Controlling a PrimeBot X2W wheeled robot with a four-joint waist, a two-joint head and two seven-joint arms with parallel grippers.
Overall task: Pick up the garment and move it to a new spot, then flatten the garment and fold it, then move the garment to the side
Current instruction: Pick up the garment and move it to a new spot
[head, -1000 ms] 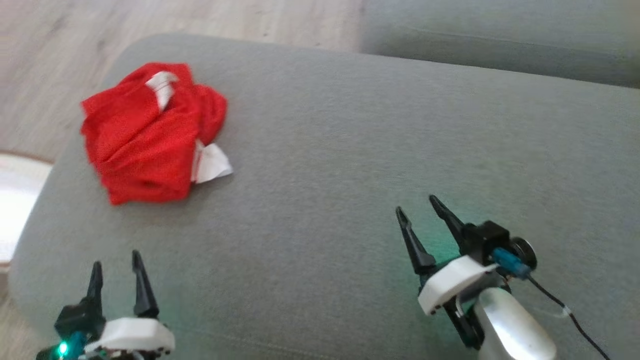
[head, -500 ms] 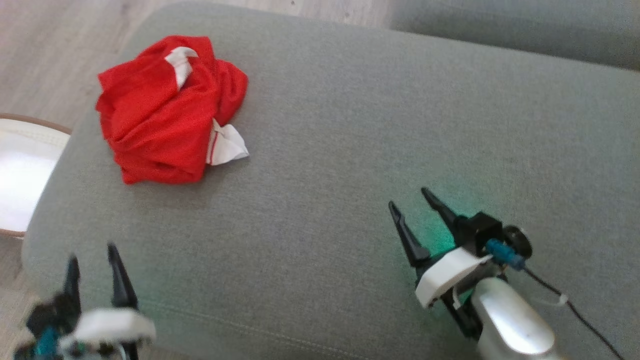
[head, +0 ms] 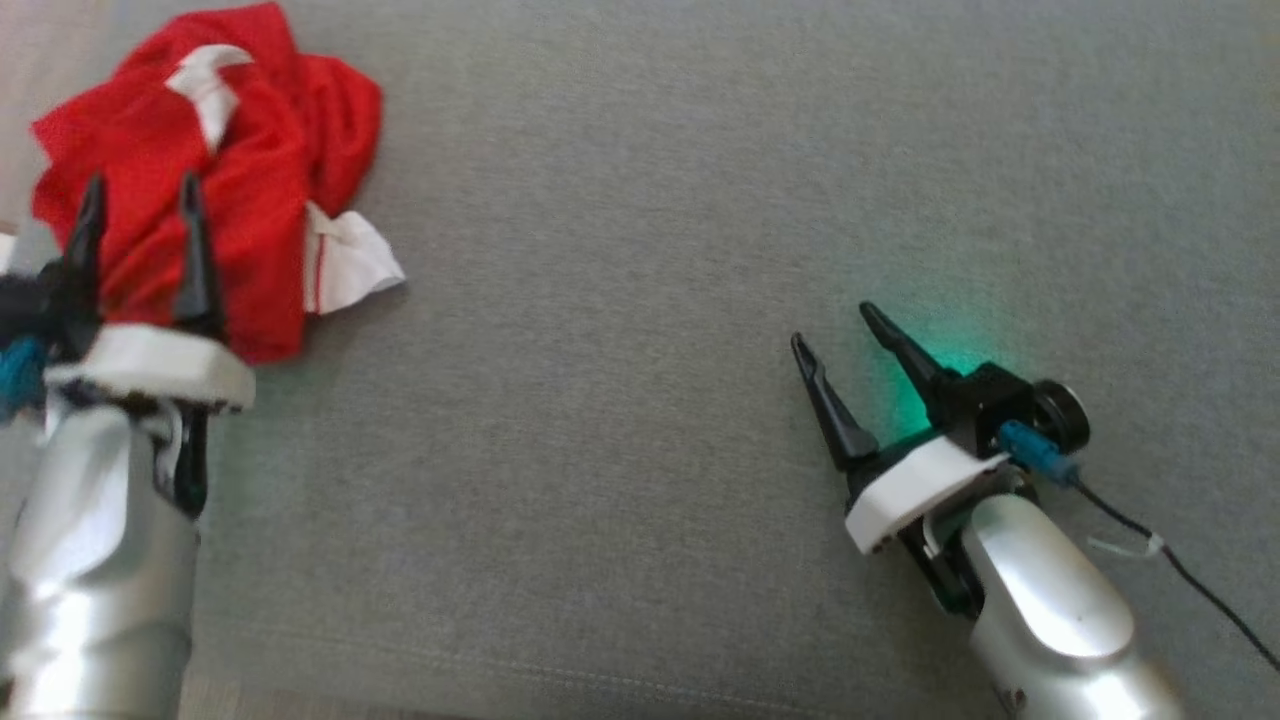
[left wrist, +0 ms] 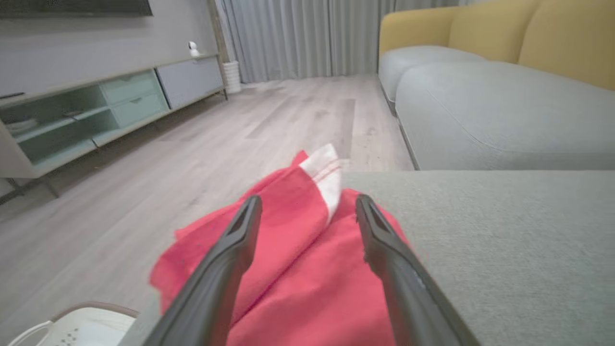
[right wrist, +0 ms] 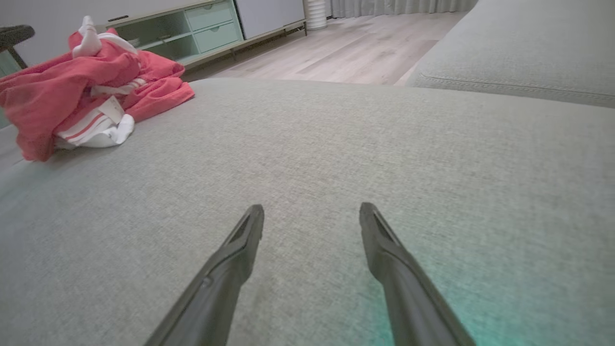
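The garment (head: 260,190), a crumpled bright red mesh shirt with white sleeve ends, lies bunched at the upper left of the grey cushion (head: 650,200). My left gripper (head: 140,195) hovers over its near side, open, both dark fingers spread above the red cloth with nothing between them. In the left wrist view the garment (left wrist: 298,269) lies under and ahead of the left gripper (left wrist: 307,206). My right gripper (head: 835,325) stands open over bare cushion at the lower right, far from the shirt. The right wrist view has the garment (right wrist: 86,91) at its far left and the open right gripper (right wrist: 311,211).
The cushion's left edge drops to a pale wood floor (left wrist: 168,158). A white round object (left wrist: 77,327) sits on the floor below that edge. A second grey seat (left wrist: 499,115) with yellow backs lies beyond, and a low cabinet (left wrist: 96,110) stands along the wall.
The head camera has tilted and shifted, so the whole picture moved. My left arm has reached forward from the cushion's near edge to above the garment. The right gripper has moved lower, still open.
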